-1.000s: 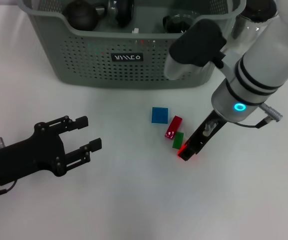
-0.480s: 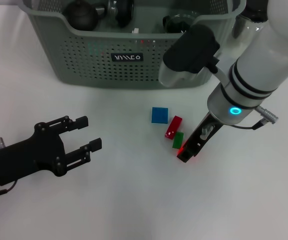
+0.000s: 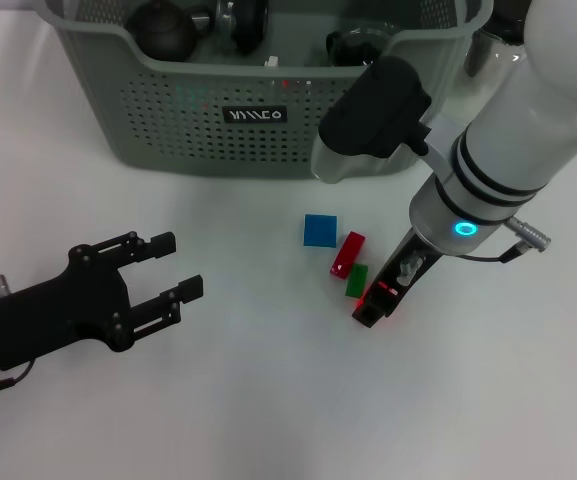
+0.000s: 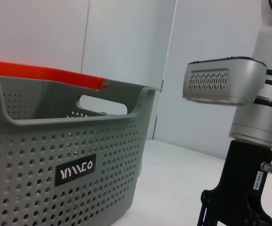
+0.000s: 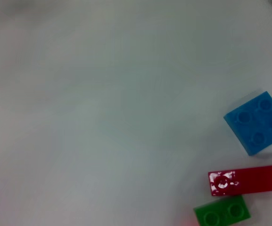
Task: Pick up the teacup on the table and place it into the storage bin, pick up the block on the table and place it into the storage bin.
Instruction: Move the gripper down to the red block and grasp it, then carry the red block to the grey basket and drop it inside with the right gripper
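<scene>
**Block pick-up under way, cup apparently stowed**

While the left gripper [image 3: 158, 270] idles raised on the left, jaws wide, the right gripper [image 3: 376, 298] is down at the table, right at the green block [image 3: 356, 279]; its jaw state I cannot tell. Three blocks lie clustered on the table [image 3: 268, 400] (blue block [image 3: 319, 230], red block [image 3: 347, 253], green), none in the storage bin [image 3: 253, 130]. Next, judging by position: lift the green block.

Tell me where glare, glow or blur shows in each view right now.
Head view: a red glow at the right gripper beside the green block. Right wrist view: a white glare patch on the red block, far tabletop blurred. Left wrist view: storage bin sharp, its handle plain red.
</scene>
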`<act>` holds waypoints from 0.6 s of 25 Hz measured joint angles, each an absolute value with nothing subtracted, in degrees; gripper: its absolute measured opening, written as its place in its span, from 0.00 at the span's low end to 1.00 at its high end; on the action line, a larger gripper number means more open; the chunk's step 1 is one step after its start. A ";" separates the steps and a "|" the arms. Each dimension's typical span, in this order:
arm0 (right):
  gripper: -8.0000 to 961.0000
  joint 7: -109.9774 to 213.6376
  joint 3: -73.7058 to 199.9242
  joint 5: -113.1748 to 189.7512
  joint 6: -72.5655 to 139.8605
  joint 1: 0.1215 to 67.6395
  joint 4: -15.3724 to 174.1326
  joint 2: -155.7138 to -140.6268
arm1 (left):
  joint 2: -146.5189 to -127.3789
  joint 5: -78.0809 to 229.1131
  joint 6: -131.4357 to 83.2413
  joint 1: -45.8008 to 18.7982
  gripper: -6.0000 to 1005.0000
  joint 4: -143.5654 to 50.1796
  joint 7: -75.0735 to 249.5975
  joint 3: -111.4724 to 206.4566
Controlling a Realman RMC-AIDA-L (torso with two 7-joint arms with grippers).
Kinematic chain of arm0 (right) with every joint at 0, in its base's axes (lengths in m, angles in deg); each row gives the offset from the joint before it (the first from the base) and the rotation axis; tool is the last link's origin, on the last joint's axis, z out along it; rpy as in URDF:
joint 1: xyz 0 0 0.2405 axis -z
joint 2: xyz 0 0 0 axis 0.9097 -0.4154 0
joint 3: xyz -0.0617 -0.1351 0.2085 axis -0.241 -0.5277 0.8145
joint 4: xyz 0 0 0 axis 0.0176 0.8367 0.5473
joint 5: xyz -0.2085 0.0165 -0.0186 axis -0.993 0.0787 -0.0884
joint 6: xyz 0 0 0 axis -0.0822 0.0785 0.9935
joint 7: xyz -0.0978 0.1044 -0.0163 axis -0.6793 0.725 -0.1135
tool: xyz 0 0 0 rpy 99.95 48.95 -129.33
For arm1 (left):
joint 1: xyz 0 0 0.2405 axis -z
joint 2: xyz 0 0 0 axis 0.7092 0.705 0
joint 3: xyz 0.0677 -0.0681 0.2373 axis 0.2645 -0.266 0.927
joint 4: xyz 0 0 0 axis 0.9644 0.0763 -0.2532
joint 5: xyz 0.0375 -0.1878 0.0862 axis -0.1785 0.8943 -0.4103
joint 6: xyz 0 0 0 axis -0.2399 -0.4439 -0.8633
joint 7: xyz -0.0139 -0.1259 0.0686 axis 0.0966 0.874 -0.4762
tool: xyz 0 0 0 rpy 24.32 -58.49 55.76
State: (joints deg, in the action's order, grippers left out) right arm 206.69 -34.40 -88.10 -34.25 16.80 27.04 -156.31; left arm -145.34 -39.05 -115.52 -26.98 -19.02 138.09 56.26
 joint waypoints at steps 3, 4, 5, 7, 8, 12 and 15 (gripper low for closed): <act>0.50 207.15 -35.73 -88.22 -33.72 16.78 27.16 -156.28 | -145.36 -39.05 -115.52 -26.97 0.62 -19.02 138.09 56.26; 0.50 207.23 -35.94 -88.22 -33.72 16.79 27.06 -156.29 | -145.36 -39.05 -115.52 -26.95 0.62 -19.02 138.10 56.26; 0.50 207.34 -36.08 -88.21 -33.74 16.86 26.86 -156.29 | -145.36 -39.05 -115.52 -26.93 0.62 -19.02 138.09 56.26; 0.49 207.86 -35.99 -88.13 -34.37 17.45 25.27 -156.21 | -145.35 -39.05 -115.52 -26.90 0.62 -19.02 138.10 56.26; 0.48 208.16 -35.86 -88.15 -34.74 18.02 23.95 -156.07 | -145.34 -39.05 -115.53 -26.90 0.62 -19.02 138.09 56.26; 0.46 208.12 -33.14 -88.45 -38.56 20.94 15.87 -155.70 | -145.34 -39.06 -115.61 -26.93 0.62 -19.02 138.09 56.26; 0.47 207.00 -28.35 -88.96 -43.51 23.71 8.30 -155.66 | -145.28 -39.05 -115.78 -26.96 0.62 -19.02 138.09 56.26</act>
State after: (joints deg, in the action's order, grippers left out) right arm 207.00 -28.35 -88.96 -43.51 23.71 8.30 -155.66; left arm -145.28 -39.05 -115.78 -26.96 -19.02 138.09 56.26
